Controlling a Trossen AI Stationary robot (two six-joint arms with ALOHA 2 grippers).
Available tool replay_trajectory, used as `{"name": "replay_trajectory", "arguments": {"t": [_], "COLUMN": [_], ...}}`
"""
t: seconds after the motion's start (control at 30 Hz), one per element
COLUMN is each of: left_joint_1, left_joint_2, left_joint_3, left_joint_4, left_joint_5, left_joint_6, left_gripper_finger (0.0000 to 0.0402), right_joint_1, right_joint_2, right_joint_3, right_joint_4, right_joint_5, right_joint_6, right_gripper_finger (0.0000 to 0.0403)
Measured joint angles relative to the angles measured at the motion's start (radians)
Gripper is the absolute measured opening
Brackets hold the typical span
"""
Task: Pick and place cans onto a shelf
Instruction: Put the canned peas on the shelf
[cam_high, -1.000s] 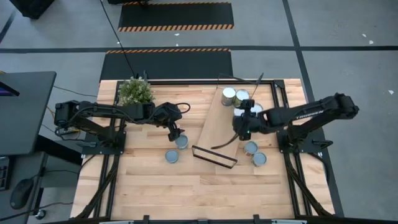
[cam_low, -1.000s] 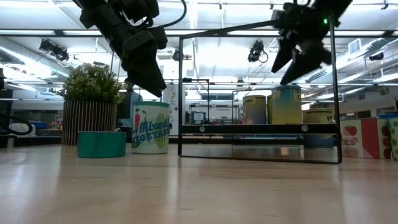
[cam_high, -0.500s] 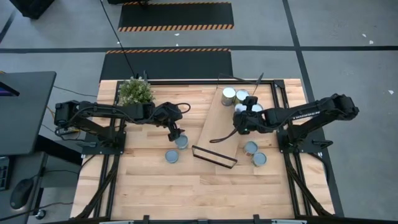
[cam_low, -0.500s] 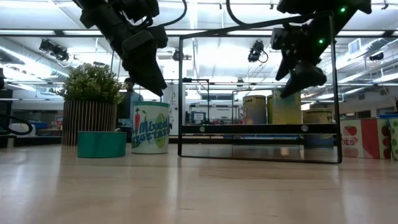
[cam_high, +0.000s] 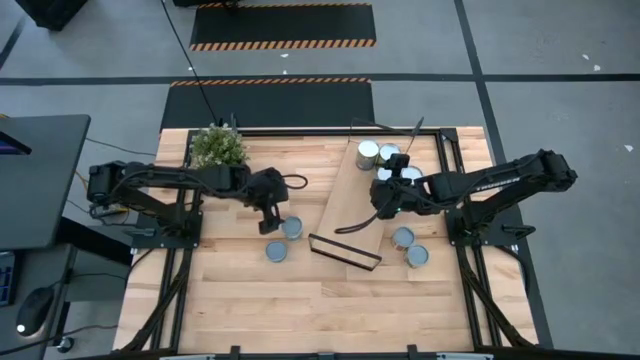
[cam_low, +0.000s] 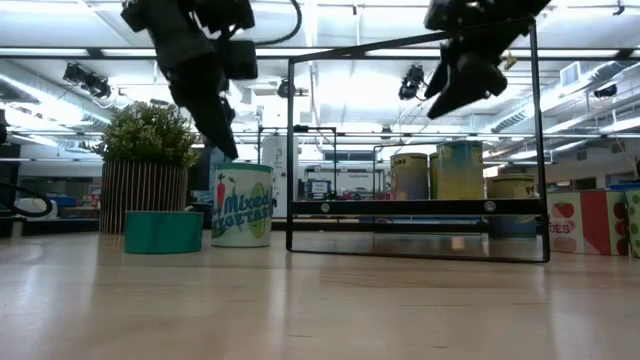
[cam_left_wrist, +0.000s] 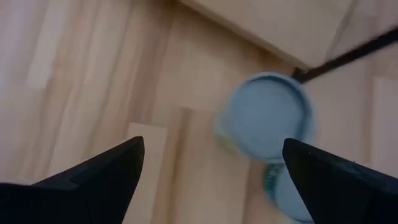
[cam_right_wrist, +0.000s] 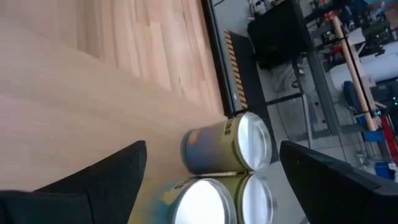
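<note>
We judge the cans stiff, light and slick-sided, best gripped across the sides below the rim: two sit on the table under our wide-open left fingers, four on the shelf by our wide-open right fingers, rails hemming approach.

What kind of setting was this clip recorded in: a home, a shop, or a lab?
Most likely a robotics lab or workshop. The light wooden worktable stands on a grey concrete floor marked with black-and-orange hazard-striped mats, and the low view shows an open hall with ceiling strip lights.
</note>
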Motion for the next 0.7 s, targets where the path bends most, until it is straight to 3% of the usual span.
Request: {"name": "replay_trajectory", "arguments": {"t": [0.2, 0.47, 0.7], "left_joint_1": [-0.061, -0.133, -0.136], "left_joint_2": [0.0, 0.0, 0.0], "left_joint_3": [0.053, 0.053, 0.053], "left_joint_4": [-0.155, -0.157, -0.157], "left_joint_5": [0.0, 0.003, -0.041], "left_joint_6": [-0.042, -0.127, -0.13], "left_gripper_finger": [0.0388, 0.0388, 0.0388], "right_joint_1": [0.016, 0.115, 0.137], "right_joint_2": [0.0, -0.048, -0.151], "right_joint_3": [0.007, 0.007, 0.007], "right_joint_4": [-0.091, -0.354, -0.537], "right_joint_5": [0.002, -0.016, -0.1], "right_joint_6": [0.064, 0.367, 0.616], "right_gripper_finger": [0.0375, 0.0375, 0.0375]}}
